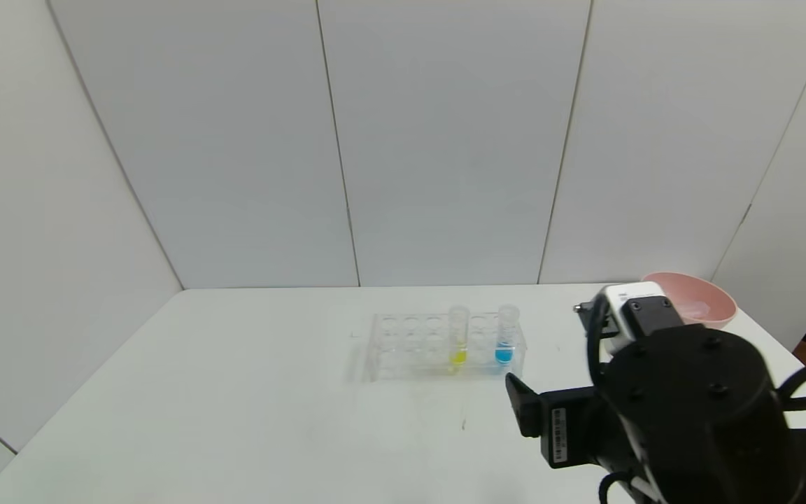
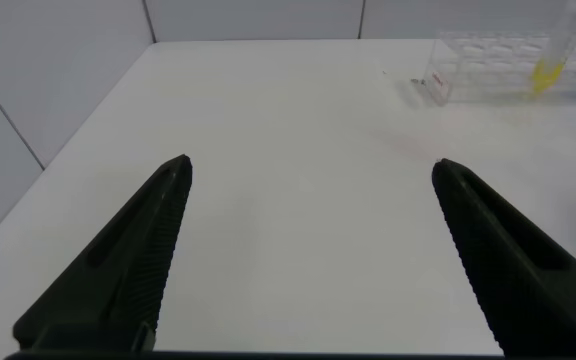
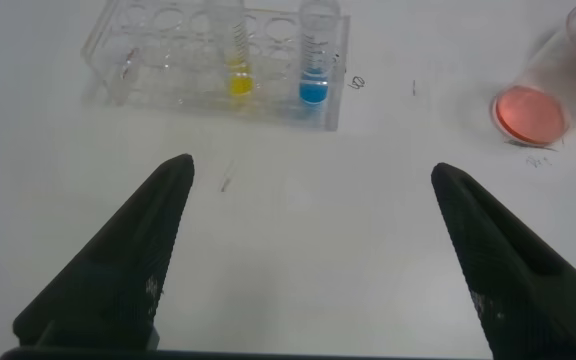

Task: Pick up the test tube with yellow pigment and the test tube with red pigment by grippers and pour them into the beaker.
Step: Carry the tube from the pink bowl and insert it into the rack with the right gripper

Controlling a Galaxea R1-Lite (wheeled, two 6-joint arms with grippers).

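Test tube with yellow pigment (image 3: 238,60), racked, beyond open right pincer (image 3: 308,260).

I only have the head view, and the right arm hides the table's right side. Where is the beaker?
Observer: The right wrist view shows the beaker standing apart from the tube rack, past the end nearest the blue-liquid tube.
Operator: Anything in it?
Observer: Yes, a layer of red liquid covers its base.
Operator: Is the right gripper ready to grab?
Observer: The right gripper is open and holds nothing. It faces the rack, where the test tube with yellow pigment stands upright.
Operator: And the left one? I can't see it.
Observer: The left gripper is open too, over bare table, with the rack far off.
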